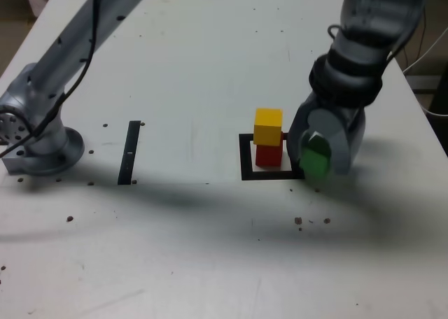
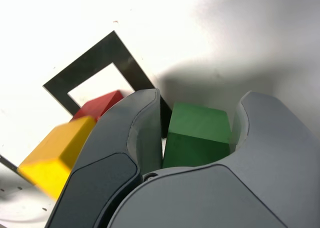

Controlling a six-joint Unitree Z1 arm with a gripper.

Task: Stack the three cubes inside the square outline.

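The yellow cube (image 1: 268, 125) sits on top of the red cube (image 1: 268, 155) inside the square outline (image 1: 246, 158). The green cube (image 1: 316, 159) is low over the table just off the outline's edge, on the exterior view's right. My gripper (image 1: 318, 158) comes down from above and is shut on it. In the wrist view the green cube (image 2: 197, 135) fills the gap between the two grey fingers (image 2: 142, 123), with my gripper (image 2: 200, 113) closed against its sides. Behind them are the outline (image 2: 95, 63), the red cube (image 2: 100, 105) and the blurred yellow cube (image 2: 57, 155).
A narrow black strip (image 1: 130, 151) lies on the white table (image 1: 210, 53), towards the exterior view's left. The arm's grey base (image 1: 35, 140) stands at the far left edge. Small dark specks (image 1: 308, 221) dot the table near the front.
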